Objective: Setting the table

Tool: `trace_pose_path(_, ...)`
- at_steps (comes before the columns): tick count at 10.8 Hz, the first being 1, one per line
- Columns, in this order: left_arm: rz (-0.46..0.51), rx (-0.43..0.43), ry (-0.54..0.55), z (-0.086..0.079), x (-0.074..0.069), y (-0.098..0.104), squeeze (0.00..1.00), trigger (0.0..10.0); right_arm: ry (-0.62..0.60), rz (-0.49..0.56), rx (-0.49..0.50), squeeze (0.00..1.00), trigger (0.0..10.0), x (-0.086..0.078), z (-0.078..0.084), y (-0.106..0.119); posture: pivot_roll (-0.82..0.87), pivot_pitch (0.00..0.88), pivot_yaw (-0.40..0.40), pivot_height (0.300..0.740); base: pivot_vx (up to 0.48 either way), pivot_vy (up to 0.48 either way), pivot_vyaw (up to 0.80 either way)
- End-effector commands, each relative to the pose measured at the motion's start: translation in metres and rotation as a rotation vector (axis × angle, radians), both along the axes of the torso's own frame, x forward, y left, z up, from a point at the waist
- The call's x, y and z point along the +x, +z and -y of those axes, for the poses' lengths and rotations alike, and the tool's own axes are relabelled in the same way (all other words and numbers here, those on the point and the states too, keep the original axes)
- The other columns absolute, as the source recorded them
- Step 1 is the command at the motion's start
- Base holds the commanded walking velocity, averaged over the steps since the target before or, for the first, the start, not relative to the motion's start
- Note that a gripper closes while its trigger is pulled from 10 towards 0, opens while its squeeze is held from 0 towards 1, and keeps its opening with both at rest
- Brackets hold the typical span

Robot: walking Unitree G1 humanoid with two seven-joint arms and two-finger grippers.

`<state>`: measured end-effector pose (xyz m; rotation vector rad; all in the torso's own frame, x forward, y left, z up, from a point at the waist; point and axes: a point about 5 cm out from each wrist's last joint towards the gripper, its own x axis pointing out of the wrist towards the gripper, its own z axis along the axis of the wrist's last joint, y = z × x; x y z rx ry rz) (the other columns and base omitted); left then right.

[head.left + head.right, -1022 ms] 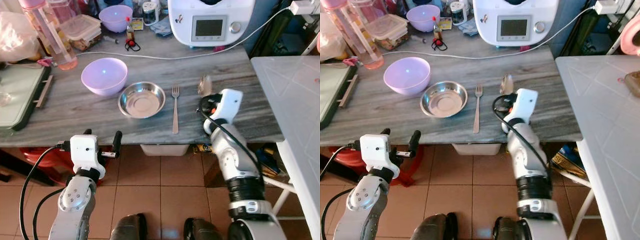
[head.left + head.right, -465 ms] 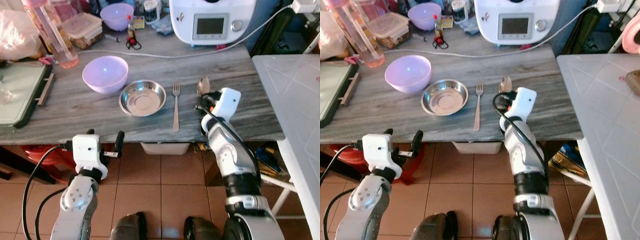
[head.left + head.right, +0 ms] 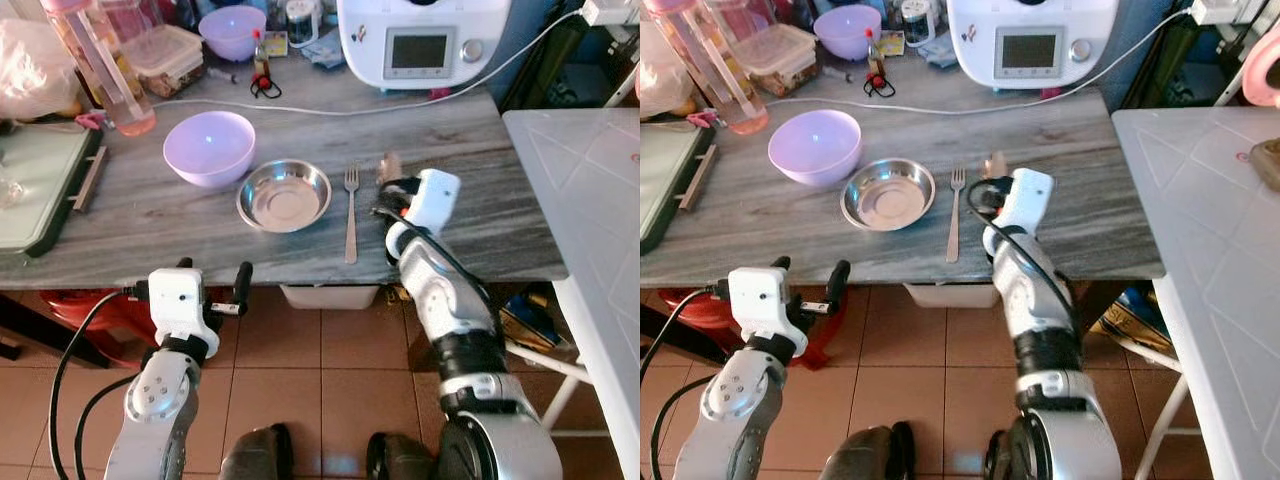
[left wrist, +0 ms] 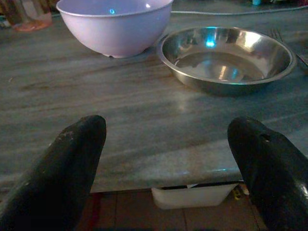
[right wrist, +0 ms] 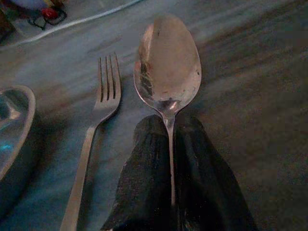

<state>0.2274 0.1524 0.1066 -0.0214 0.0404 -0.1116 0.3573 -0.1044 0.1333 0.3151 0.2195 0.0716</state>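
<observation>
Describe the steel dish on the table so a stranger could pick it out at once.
Start at the grey wood-grain table and find the large lilac plastic bowl near its middle. The shallow round stainless steel dish sits just right of it, with a metal fork on its other side. It is the only shiny metal bowl there.

— How's the light?
— Head views are bright and even. A small glint sits in the purple bowl (image 3: pixel 209 148), and soft shadow lies under the table (image 3: pixel 500 150) edge at 6 o'clock.
— And the wrists?
— Dim and bluish. The steel bowl (image 4: pixel 226 57) shows glare; the spoon (image 5: pixel 167 77) is sharp, and the near black fingers (image 4: pixel 62 178) are blurred.
</observation>
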Motion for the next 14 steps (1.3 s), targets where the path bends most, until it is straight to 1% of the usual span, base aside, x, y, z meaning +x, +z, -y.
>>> trace_pose_path(1, -0.011, 0.0, -0.012, 0.001, -0.002, -0.001, 0.0, 10.0, 0.017, -0.048, -0.016, 0.0, 10.0, -0.001, -0.007, -0.008, 0.07, 0.173, 0.062, 0.74, 0.0, 0.0, 0.0)
trace_pose_path(2, -0.012, -0.003, -0.013, 0.001, -0.002, -0.002, 0.0, 10.0, 0.011, -0.066, -0.043, 0.0, 10.0, 0.0, -0.005, -0.01, 0.07, 0.174, 0.059, 0.74, 0.0, 0.0, 0.0)
trace_pose_path(4, -0.016, -0.008, -0.015, 0.002, -0.001, -0.002, 0.0, 10.0, 0.004, -0.077, -0.05, 0.0, 10.0, 0.001, -0.003, -0.011, 0.07, 0.174, 0.056, 0.74, 0.0, 0.0, 0.0)
trace_pose_path(7, -0.016, -0.009, -0.017, 0.002, 0.0, -0.003, 0.0, 10.0, 0.02, -0.089, -0.055, 0.0, 10.0, 0.002, -0.006, -0.013, 0.07, 0.172, 0.058, 0.74, 0.0, 0.0, 0.0)
trace_pose_path(8, -0.016, -0.009, -0.017, 0.002, 0.0, -0.003, 0.0, 10.0, 0.03, -0.091, -0.059, 0.12, 10.0, 0.002, -0.005, -0.014, 0.07, 0.171, 0.057, 0.74, 0.0, 0.0, 0.0)
trace_pose_path(9, -0.016, -0.009, -0.018, 0.002, 0.001, -0.003, 0.0, 10.0, 0.034, -0.096, -0.062, 1.0, 10.0, 0.002, -0.004, -0.015, 0.07, 0.17, 0.057, 0.74, 0.0, 0.0, 0.0)
trace_pose_path(13, -0.015, -0.01, -0.019, 0.003, 0.002, -0.003, 0.0, 10.0, 0.049, -0.092, -0.07, 1.0, 10.0, 0.001, -0.001, -0.016, 0.07, 0.168, 0.055, 0.74, 0.0, 0.0, 0.0)
trace_pose_path(14, -0.012, -0.01, -0.019, 0.003, 0.002, -0.002, 0.0, 10.0, 0.052, -0.081, -0.093, 1.0, 10.0, 0.001, 0.004, -0.014, 0.07, 0.167, 0.054, 0.74, 0.0, 0.0, 0.0)
